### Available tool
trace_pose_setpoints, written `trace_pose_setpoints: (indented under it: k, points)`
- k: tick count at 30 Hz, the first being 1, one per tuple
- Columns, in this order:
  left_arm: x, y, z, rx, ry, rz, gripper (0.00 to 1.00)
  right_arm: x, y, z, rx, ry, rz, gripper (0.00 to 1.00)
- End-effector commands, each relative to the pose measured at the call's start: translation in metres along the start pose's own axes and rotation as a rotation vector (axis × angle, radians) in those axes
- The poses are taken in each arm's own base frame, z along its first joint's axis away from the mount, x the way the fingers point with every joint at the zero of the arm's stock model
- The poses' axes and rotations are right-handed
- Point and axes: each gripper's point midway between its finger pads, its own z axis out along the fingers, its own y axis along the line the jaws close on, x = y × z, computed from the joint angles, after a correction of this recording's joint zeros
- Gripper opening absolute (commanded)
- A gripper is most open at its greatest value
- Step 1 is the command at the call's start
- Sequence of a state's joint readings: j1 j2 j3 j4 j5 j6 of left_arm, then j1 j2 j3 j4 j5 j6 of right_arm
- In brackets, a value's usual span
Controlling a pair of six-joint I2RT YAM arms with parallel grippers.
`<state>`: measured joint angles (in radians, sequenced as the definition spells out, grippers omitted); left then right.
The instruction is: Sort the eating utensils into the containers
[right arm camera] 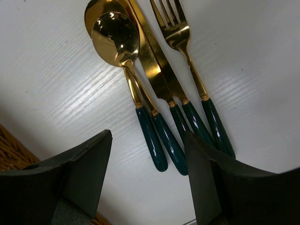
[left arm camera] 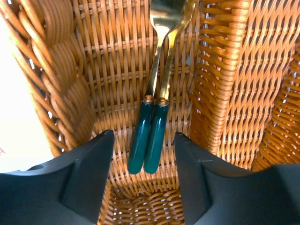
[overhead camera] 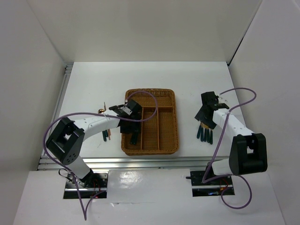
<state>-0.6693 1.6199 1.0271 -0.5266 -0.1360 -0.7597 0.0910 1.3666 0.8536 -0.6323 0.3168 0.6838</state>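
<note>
While the left fingers [left arm camera: 84,183] stand apart and empty, two green-handled utensils [left arm camera: 149,140] lie side by side between them in the wicker tray's [left arm camera: 225,93] left long slot, handle ends nearest, gold heads running away along it, woven walls close on both sides. The right fingers [right arm camera: 79,173] gape empty above the table [right arm camera: 56,84], where spoons [right arm camera: 115,35], two knives [right arm camera: 154,65] and a fork [right arm camera: 176,28] lie parallel, handles near, heads far.

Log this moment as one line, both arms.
left gripper: open over left slot of tray | two teal-handled utensils: lying in that slot, unheld | right gripper: open above loose cutlery on table
</note>
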Motion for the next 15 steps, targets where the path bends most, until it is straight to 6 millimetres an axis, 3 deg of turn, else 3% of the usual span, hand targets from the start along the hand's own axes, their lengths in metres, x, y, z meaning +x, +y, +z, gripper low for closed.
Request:
trace_pose_setpoints:
  k: [1,3,5,7,11,15]
  points:
    - [-0.02,-0.008,-0.019,0.011,-0.059,0.002,0.69,-0.002,-0.015,0.002,0.075,-0.015,0.004,0.7]
    - [-0.023,-0.009,-0.023,0.016,-0.065,0.012,0.72,-0.011,-0.017,0.001,0.097,-0.032,0.022,0.69]
    - [-0.029,-0.011,-0.029,0.023,-0.089,0.009,0.74,-0.007,-0.026,0.007,0.144,0.007,0.036,0.69]
    - [-0.035,-0.013,-0.034,0.029,-0.111,0.017,0.77,-0.01,-0.044,0.017,0.21,0.035,0.081,0.69]
    - [-0.037,-0.012,-0.035,0.021,-0.117,0.025,0.78,-0.005,-0.063,0.03,0.31,0.105,0.113,0.59]
    - [-0.036,-0.011,-0.032,0.014,-0.109,0.027,0.8,-0.016,-0.057,0.028,0.287,0.081,0.103,0.59]
